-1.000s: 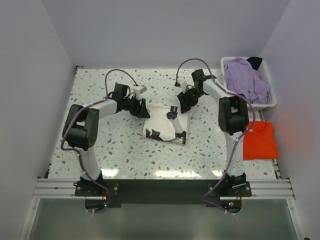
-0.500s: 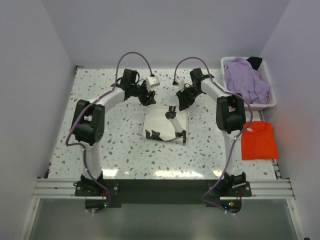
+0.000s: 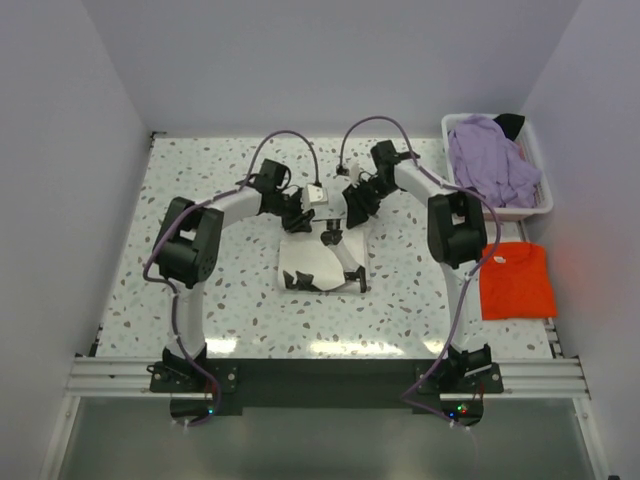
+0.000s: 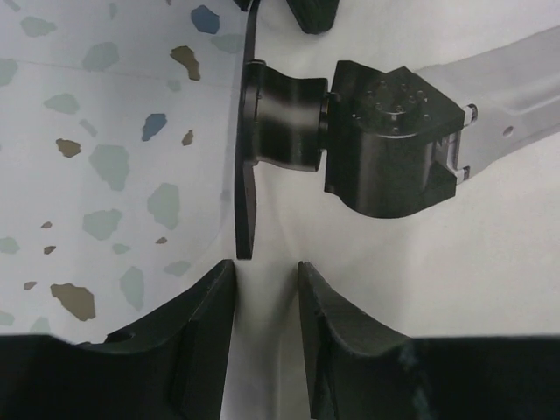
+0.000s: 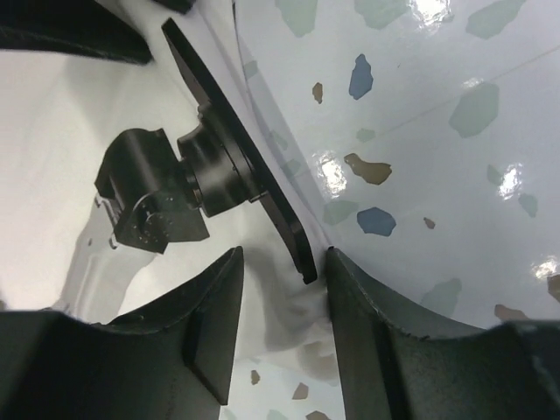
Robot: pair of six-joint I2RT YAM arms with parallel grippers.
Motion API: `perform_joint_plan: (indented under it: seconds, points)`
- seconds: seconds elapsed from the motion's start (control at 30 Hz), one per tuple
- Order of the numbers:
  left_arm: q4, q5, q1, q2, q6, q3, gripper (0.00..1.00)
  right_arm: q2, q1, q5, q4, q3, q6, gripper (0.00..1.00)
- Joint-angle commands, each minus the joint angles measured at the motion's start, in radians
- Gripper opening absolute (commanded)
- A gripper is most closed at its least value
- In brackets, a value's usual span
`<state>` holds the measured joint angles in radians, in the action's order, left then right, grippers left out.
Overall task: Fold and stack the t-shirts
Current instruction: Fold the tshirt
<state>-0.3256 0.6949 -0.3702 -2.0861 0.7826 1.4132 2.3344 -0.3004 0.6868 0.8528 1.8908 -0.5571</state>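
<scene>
The cream-white t-shirt (image 3: 322, 265), with black prints, lies part-folded at the table's middle. My left gripper (image 3: 303, 210) and right gripper (image 3: 350, 208) sit close together at its far edge. In the left wrist view the left gripper (image 4: 267, 271) is part open with white cloth (image 4: 420, 289) loose between the fingers. In the right wrist view the right gripper (image 5: 282, 262) is part open around a bunched edge of the same shirt (image 5: 52, 131). The orange-red t-shirt (image 3: 518, 280) lies folded at the right. The lavender t-shirt (image 3: 490, 160) lies heaped in the basket.
The white plastic basket (image 3: 540, 205) stands at the far right corner, with a dark cloth (image 3: 510, 124) at its back. The speckled tabletop (image 3: 200, 270) is walled on the left, back and right. The two grippers are a short gap apart.
Both grippers moved from the shirt's left and right sides toward each other at its far edge. The left arm swung a little back, then nearer. The shirt shifted slightly nearer and looks narrower.
</scene>
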Motion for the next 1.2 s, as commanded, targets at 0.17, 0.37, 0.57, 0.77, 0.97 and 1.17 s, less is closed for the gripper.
perform_joint_plan:
  seconds: [0.17, 0.37, 0.57, 0.77, 0.97, 1.17]
  points:
    - [0.002, 0.032, -0.044, 0.074, 0.176, -0.036, 0.41, -0.046, 0.084, 0.163, -0.026, 0.019, 0.235, 0.35]
    - [0.034, 0.041, -0.068, 0.049, 0.196, -0.003, 0.53, -0.029, 0.087, 0.163, -0.089, -0.005, 0.324, 0.28]
    - [0.03, 0.069, -0.085, 0.012, 0.188, 0.044, 0.47, -0.021, 0.106, 0.123, -0.1, -0.035, 0.345, 0.21]
    - [0.023, 0.084, -0.099, -0.015, 0.179, 0.078, 0.43, 0.0, 0.106, 0.112, -0.075, -0.032, 0.327, 0.17]
    - [0.019, 0.075, -0.107, -0.054, 0.158, 0.119, 0.42, 0.002, 0.106, 0.134, -0.086, -0.018, 0.315, 0.17]
    - [0.043, 0.069, -0.118, -0.048, 0.152, 0.109, 0.22, -0.006, 0.106, 0.145, -0.093, -0.018, 0.299, 0.16]
